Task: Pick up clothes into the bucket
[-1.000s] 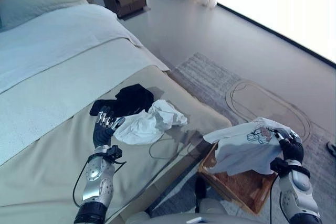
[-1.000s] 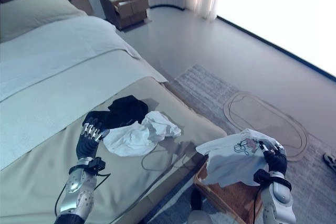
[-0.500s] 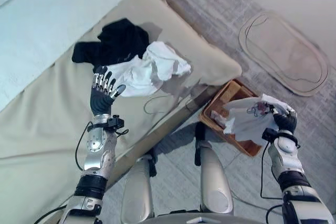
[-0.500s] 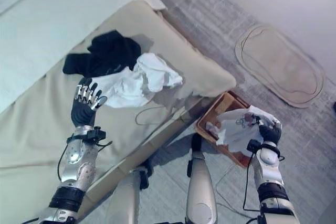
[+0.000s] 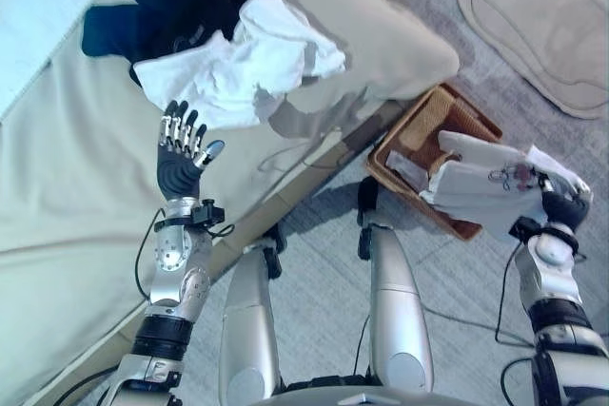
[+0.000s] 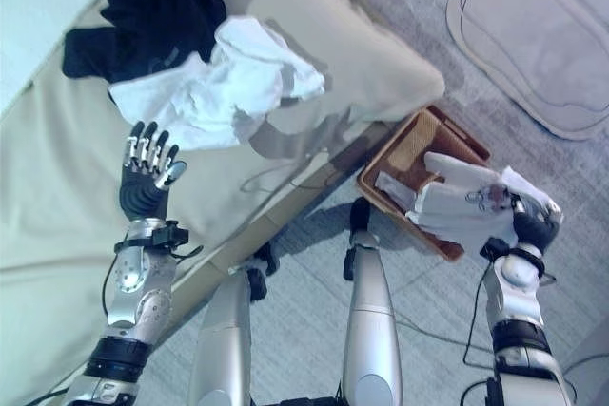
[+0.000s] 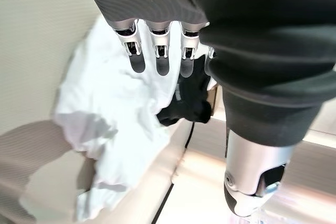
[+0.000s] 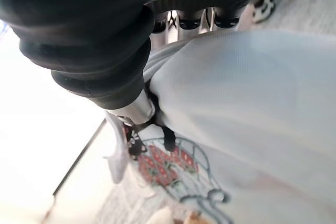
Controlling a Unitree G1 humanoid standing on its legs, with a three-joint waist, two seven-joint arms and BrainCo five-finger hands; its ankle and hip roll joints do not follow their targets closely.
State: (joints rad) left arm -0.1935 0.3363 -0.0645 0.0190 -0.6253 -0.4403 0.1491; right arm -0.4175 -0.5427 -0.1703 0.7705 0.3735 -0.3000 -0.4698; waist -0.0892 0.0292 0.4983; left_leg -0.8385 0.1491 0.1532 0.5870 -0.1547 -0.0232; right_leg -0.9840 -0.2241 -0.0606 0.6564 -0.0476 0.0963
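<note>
Over the wicker basket (image 5: pixel 411 145), right hand (image 5: pixel 563 208) clenched on white printed shirt (image 5: pixel 481 185) — left hand (image 5: pixel 180 154) spread, empty, above bed (image 5: pixel 57 197)

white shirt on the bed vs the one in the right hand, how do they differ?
The plain white shirt lies crumpled on the bed, touching a black garment; the printed shirt hangs over the basket, with the right hand shut on it. The left hand is open near the bed shirt. Both are white.
</note>
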